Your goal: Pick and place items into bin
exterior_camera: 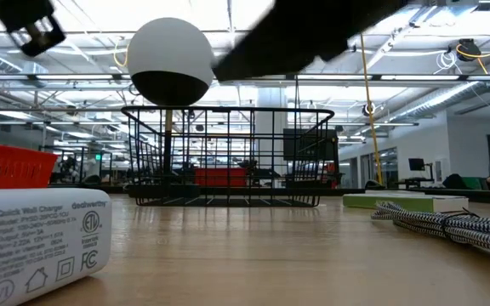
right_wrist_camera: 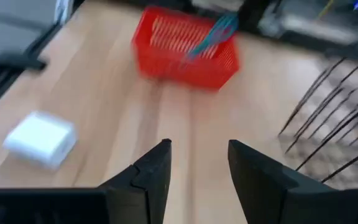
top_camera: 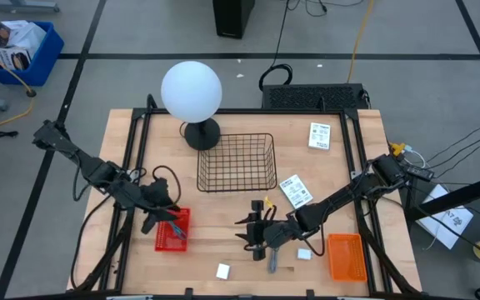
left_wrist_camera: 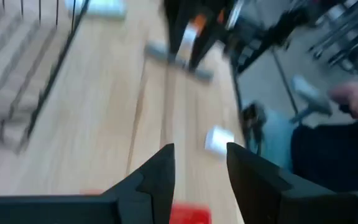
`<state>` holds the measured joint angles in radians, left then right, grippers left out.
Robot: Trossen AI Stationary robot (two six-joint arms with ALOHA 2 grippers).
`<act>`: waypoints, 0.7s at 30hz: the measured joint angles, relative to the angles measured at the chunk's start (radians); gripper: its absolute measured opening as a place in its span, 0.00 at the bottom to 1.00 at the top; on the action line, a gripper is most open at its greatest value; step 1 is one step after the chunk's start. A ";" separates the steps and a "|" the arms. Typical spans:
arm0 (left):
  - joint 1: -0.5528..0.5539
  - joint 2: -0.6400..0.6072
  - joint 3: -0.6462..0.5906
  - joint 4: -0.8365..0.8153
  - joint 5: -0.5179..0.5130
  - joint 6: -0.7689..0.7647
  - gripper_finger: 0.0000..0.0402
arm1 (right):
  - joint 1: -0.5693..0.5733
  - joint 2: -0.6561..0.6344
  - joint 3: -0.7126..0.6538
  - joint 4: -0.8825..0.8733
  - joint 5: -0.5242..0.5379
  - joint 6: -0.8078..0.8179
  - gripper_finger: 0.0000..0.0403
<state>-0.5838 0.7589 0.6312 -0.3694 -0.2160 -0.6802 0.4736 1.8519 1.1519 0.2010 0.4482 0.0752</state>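
My left gripper [top_camera: 158, 210] [left_wrist_camera: 197, 167] hovers open at the far edge of a red bin [top_camera: 172, 230], holding nothing. A teal bundled cable lies in that bin [right_wrist_camera: 185, 48]. My right gripper [top_camera: 253, 235] [right_wrist_camera: 197, 163] is open over bare wood at the table's near middle. The grey braided cable [top_camera: 272, 260] [left_wrist_camera: 179, 56] lies just beside it. One white block [top_camera: 222, 271] [right_wrist_camera: 40, 138] rests near the table's near edge, another [top_camera: 304, 254] [left_wrist_camera: 219, 138] by the orange bin. Two printed packets [top_camera: 295, 192] [top_camera: 319, 135] lie flat on the table's right half.
A black wire basket [top_camera: 237, 161] [exterior_camera: 228, 157] stands at the table's middle, with the white globe lamp [top_camera: 191, 90] behind it. An orange bin [top_camera: 346, 257] sits at the near right. In the low view a white charger block [exterior_camera: 37, 246] and a braided cable [exterior_camera: 458, 223] lie close.
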 joint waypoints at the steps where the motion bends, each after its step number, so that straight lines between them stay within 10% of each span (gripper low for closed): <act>1: 0.000 0.000 0.000 0.034 -0.015 0.035 0.39 | 0.000 0.000 0.000 -0.038 -0.041 0.023 0.37; 7: 0.000 0.019 0.000 0.239 -0.112 0.231 0.42 | 0.022 0.001 0.000 -0.255 -0.283 0.097 0.37; 21: 0.001 0.239 0.001 0.584 -0.136 0.469 0.46 | 0.087 -0.163 0.000 -0.433 -0.423 0.201 0.37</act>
<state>-0.5827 0.9975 0.6319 0.2145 -0.3515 -0.2110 0.5611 1.6893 1.1519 -0.2318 0.0255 0.2765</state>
